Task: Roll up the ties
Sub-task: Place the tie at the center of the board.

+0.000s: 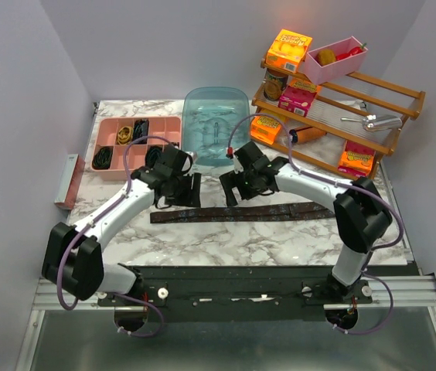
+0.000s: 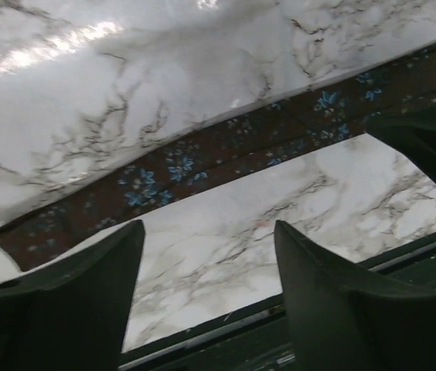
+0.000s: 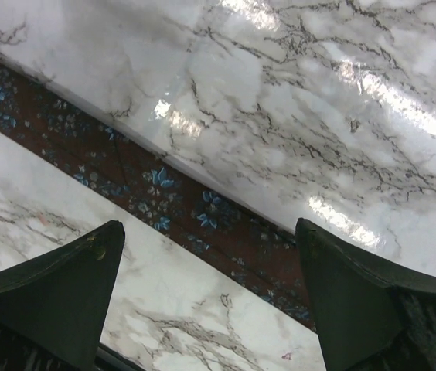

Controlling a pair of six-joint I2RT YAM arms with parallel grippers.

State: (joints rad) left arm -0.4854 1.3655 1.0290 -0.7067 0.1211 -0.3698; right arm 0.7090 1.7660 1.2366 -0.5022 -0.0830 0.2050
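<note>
A dark brown tie [image 1: 241,212] with small blue flowers lies flat and stretched out across the marble table, its left end near the left arm. In the left wrist view the tie [image 2: 202,158] runs diagonally beyond the fingertips. My left gripper [image 1: 184,189] hovers over the tie's left part, open, nothing between its fingers [image 2: 98,278]. My right gripper [image 1: 237,188] hangs just behind the tie's middle, open and empty. The right wrist view shows the tie [image 3: 172,193] crossing under the fingers [image 3: 71,278]. Rolled dark ties [image 1: 102,158] sit in the pink tray.
A pink compartment tray [image 1: 117,127] stands at the back left. A blue translucent tub [image 1: 215,116] sits behind the grippers. A wooden rack [image 1: 334,108] with boxes, a pink bin and utensils fills the back right. The table's near edge [image 1: 264,267] meets a black rail.
</note>
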